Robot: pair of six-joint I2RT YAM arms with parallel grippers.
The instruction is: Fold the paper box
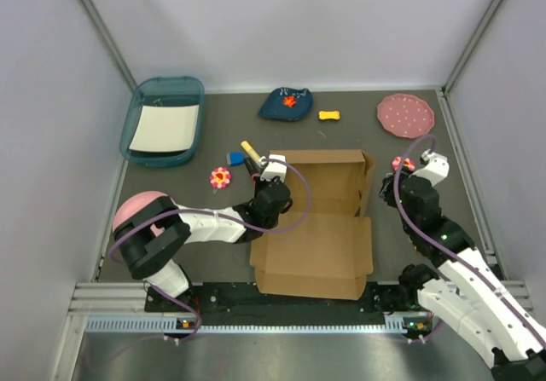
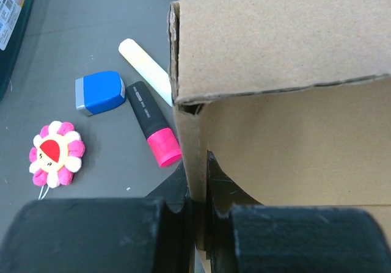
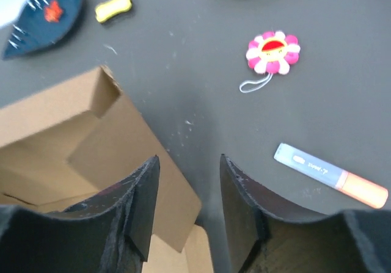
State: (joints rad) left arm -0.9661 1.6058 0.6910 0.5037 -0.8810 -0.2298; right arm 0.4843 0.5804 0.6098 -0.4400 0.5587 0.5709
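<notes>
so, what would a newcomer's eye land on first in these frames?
The brown paper box dominates mid-table, half folded: back and side walls up, front panel lying flat. The left gripper is pinched shut on the box's left wall, while the right gripper hangs open over the table by the box's right corner, holding nothing. A teal tray sits in the far left corner.

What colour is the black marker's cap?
Pink; the marker cap shows best in the left wrist view.
</notes>
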